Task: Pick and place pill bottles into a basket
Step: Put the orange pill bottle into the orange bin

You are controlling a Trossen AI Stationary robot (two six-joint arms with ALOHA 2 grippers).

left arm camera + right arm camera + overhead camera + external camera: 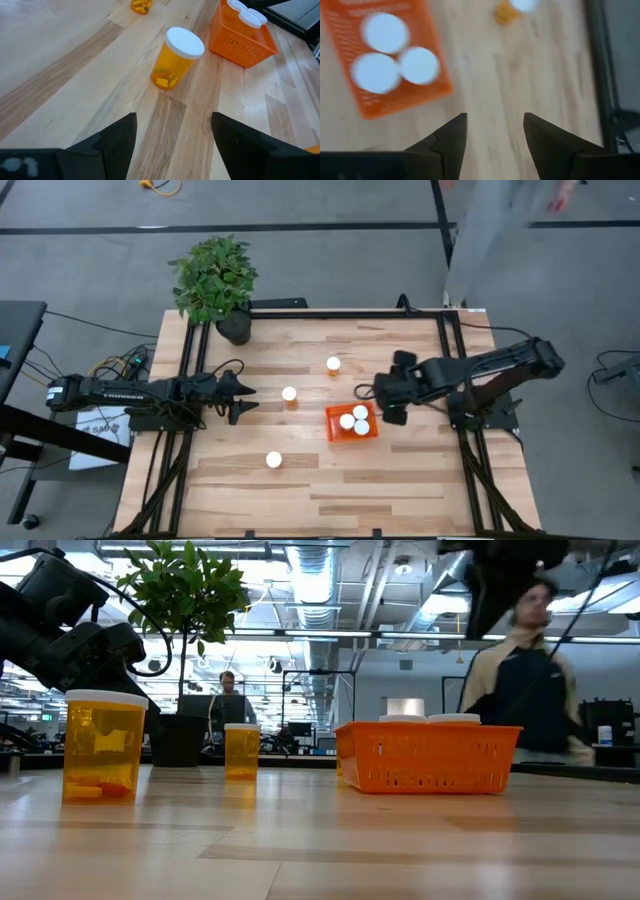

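Observation:
The orange basket [352, 423] stands right of the table's middle and holds three white-capped pill bottles [390, 55]. Three more pill bottles stand upright on the wood: one toward the far side [333, 364], one in the middle [289, 394], one toward the near side [273, 460]. My left gripper [245, 399] is open and empty, just left of the middle bottle [175, 60]. My right gripper [382, 404] is open and empty, above the table at the basket's right side; its own view looks down on the basket [420, 95].
A potted plant [215, 280] in a black pot stands at the table's far left corner. A person [520, 670] stands beyond the far right edge. Bare wood lies along the near edge and on the left half.

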